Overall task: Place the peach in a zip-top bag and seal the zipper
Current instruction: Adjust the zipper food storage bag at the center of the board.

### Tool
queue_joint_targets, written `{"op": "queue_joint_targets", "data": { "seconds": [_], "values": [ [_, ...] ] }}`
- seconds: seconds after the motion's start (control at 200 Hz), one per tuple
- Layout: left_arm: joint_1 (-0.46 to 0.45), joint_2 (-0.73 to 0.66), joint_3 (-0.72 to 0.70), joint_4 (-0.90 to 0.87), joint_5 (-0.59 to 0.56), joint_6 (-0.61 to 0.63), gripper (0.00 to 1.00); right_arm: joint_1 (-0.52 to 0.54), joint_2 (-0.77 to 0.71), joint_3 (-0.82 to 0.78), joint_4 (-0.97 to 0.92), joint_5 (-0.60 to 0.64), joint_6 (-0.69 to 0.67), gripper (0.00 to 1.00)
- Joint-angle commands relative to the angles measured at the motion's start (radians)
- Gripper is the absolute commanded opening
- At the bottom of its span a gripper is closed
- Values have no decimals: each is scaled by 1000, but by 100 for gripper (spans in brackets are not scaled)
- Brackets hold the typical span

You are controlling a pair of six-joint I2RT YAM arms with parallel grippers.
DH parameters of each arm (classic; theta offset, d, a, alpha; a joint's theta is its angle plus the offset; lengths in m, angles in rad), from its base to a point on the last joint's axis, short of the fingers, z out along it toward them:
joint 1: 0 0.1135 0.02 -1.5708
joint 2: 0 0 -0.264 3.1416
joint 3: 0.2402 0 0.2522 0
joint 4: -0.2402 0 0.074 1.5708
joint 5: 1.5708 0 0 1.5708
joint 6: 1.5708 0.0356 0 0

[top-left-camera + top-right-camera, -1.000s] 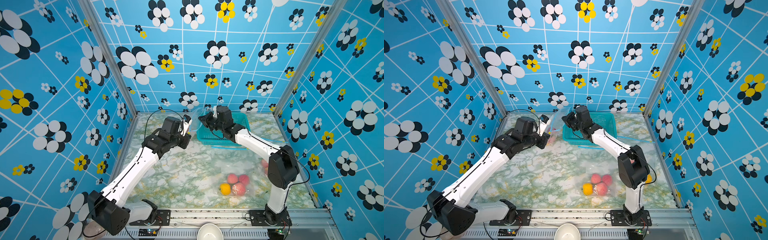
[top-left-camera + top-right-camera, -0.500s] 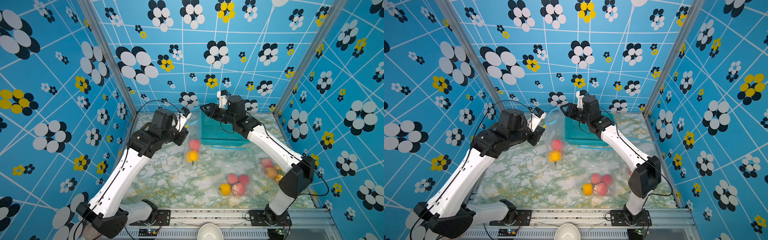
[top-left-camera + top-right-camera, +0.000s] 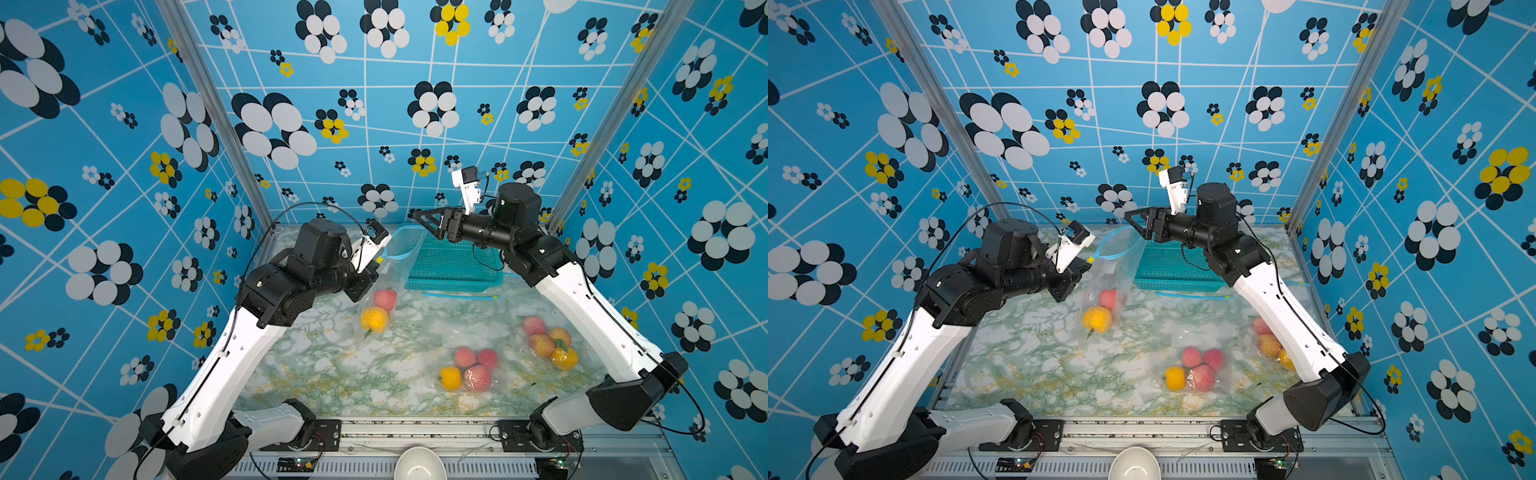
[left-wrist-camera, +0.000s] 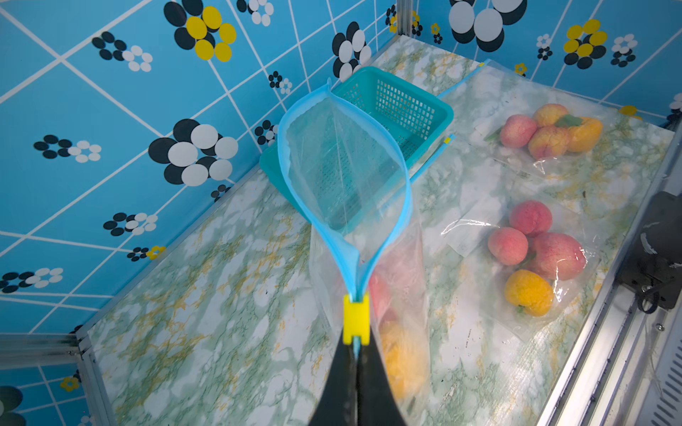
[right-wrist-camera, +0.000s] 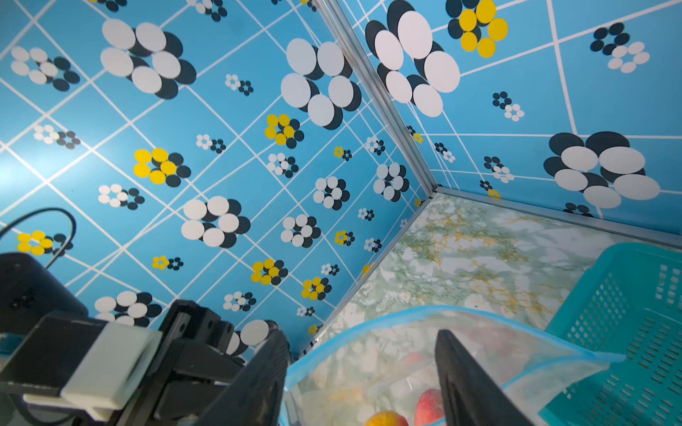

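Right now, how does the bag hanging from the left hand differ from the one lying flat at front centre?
Pose: the hanging bag dangles upright, pinched by the left hand; the flat bag lies untouched on the table. Contents: the hanging bag shows two fruits, the flat bag four. Both are clear plastic holding red and yellow fruit.

We get bright, even light, with only faint soft shadows on the marbled surface [image 3: 332, 365]. White glints streak the clear bag [image 4: 535, 265] at the near right. In both top views the walls [image 3: 124, 208] splay outward toward the edges. The left gripper [image 4: 355, 346] looks soft close to its lens.
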Motion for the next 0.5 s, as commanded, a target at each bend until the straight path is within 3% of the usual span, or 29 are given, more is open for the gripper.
{"op": "queue_joint_targets", "data": {
  "seconds": [0.0,0.15,0.33,0.495],
  "values": [
    [-4,25,-11,-28,56,68,0,-26,-46,-32,-100,-108,-189,66],
    [-2,75,-14,-43,93,103,0,-55,-96,-125,-146,-166,-418,63],
    [7,110,16,-65,187,164,0,-39,-173,-244,-91,-324,-682,62],
    [29,146,47,-93,323,207,0,25,-198,-283,-93,-316,-934,62]
  ]
}}
